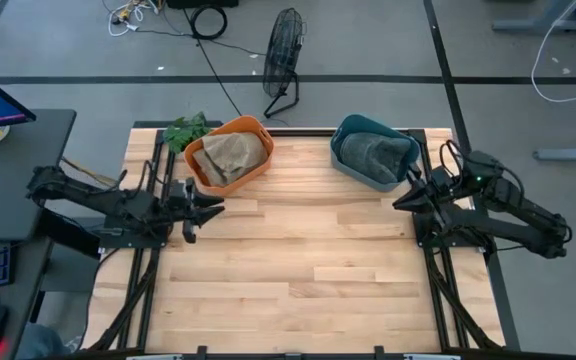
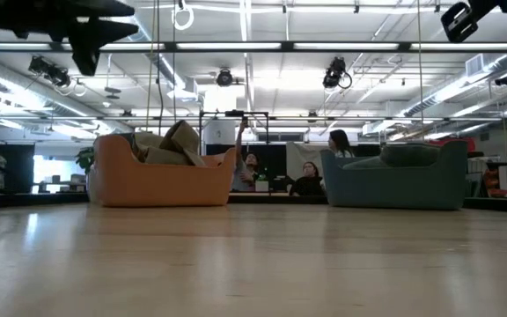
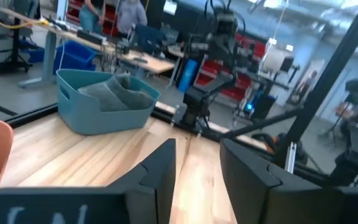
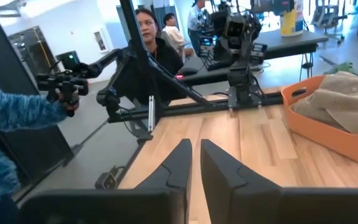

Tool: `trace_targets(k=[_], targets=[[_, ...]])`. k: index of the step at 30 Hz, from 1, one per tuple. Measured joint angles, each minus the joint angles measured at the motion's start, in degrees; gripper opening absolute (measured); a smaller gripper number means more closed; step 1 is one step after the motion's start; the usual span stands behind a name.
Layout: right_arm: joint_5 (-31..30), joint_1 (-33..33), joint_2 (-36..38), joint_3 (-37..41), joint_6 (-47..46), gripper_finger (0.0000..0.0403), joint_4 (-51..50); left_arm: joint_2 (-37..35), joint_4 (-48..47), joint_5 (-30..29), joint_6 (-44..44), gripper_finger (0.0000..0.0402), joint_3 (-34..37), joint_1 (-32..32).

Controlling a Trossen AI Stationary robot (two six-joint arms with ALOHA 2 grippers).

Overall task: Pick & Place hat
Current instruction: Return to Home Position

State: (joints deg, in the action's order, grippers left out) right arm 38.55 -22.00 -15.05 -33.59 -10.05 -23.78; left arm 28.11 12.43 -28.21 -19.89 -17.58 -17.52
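Black fingers of the left gripper (image 1: 211,207) stand spread and empty at 9 o'clock high above the wooden table (image 1: 298,270). The right gripper (image 1: 400,203), at 3 o'clock, is almost pressed together. Two bins: one orange bin (image 2: 157,185) at 11 o'clock with tan caps (image 1: 230,155), one dark blue bin (image 2: 394,187) at 1 o'clock holding the dark caps (image 1: 378,152), number unclear.

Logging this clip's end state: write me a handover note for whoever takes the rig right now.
Left gripper open and empty, beside the orange bin.
Right gripper shut and empty, beside the dark blue bin.
Dark caps lie in the dark blue bin, tan ones in the orange bin; none shows on the table.
Sorting looks done. Remaining: park both arms.
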Motion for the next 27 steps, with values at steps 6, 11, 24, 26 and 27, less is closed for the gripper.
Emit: trace_targets(k=[6, 11, 24, 26, 27], targets=[[0.0, 0.0, 3.1, 5.8, -0.4, 0.0038, 4.9, -5.3, 7.4, 1.8, 2.2, 0.0108, 7.1, 1.4], [0.1, 0.0, 5.1, 10.5, -3.3, 0.0038, 8.0, -8.7, 7.7, 2.7, 3.2, 0.0099, 10.5, 2.4], [4.5, 0.0, 9.9, 13.1, -1.7, 0.0038, 10.1, -18.6, 8.6, 4.3, 2.8, 0.0098, 17.0, 5.8], [4.5, 0.0, 10.6, 13.1, -1.3, 0.0038, 8.9, -19.3, 8.8, 4.7, 4.0, 0.0098, 17.0, 6.3], [4.5, 0.0, 10.9, 13.1, -1.0, 0.0038, 8.3, -19.8, 8.9, 5.0, 4.8, 0.0098, 17.0, 6.6]])
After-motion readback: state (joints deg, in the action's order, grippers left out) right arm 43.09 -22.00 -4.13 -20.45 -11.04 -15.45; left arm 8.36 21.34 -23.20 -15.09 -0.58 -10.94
